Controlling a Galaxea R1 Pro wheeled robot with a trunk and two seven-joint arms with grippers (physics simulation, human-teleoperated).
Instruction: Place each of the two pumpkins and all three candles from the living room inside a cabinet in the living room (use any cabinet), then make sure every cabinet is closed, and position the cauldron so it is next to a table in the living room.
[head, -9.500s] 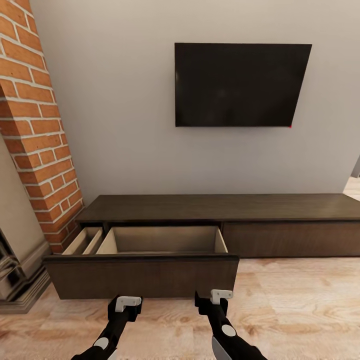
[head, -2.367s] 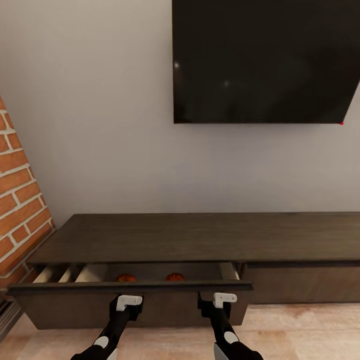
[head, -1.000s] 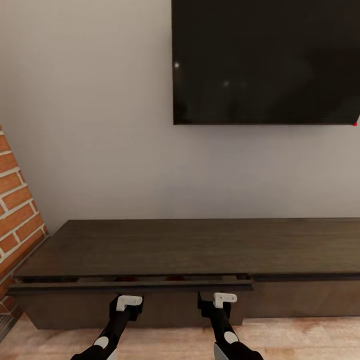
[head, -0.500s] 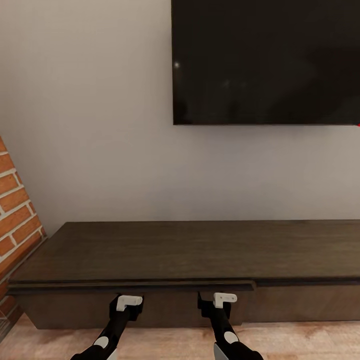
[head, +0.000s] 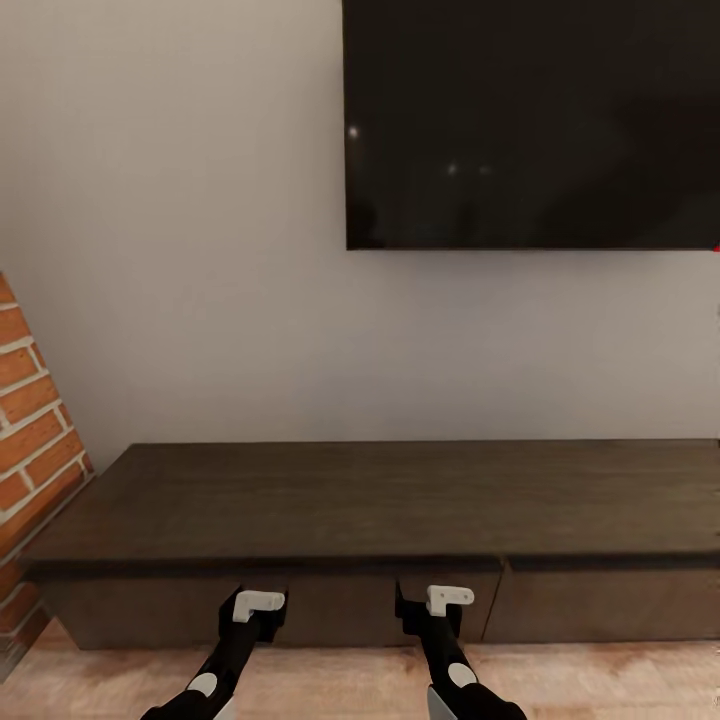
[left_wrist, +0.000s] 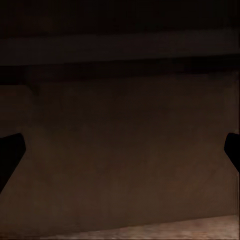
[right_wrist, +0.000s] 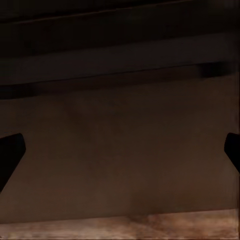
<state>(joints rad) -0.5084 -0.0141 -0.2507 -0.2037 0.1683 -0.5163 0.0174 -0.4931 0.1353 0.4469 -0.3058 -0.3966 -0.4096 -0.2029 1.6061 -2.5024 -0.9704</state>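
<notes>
The long, low dark-brown cabinet (head: 380, 500) runs along the wall, and its flat fronts (head: 330, 605) sit flush and closed. My left gripper (head: 258, 605) and right gripper (head: 440, 600) are held side by side right at the left drawer front, both open and empty. In the left wrist view the brown front (left_wrist: 120, 150) is very close, with dark fingertips (left_wrist: 10, 155) spread far apart. The right wrist view has the same front (right_wrist: 120, 160) between spread fingertips (right_wrist: 10, 155). The pumpkins and candles are hidden and the cauldron is out of view.
A large black TV (head: 530, 120) hangs on the grey wall above the cabinet. A red brick column (head: 30, 420) stands at the left end. Light wooden floor (head: 600, 680) lies in front of the cabinet.
The open left drawer, with two pumpkins showing inside, has slid fully shut as I rolled forward with both grippers against its front. The cabinet looks nearer because the camera moved.
</notes>
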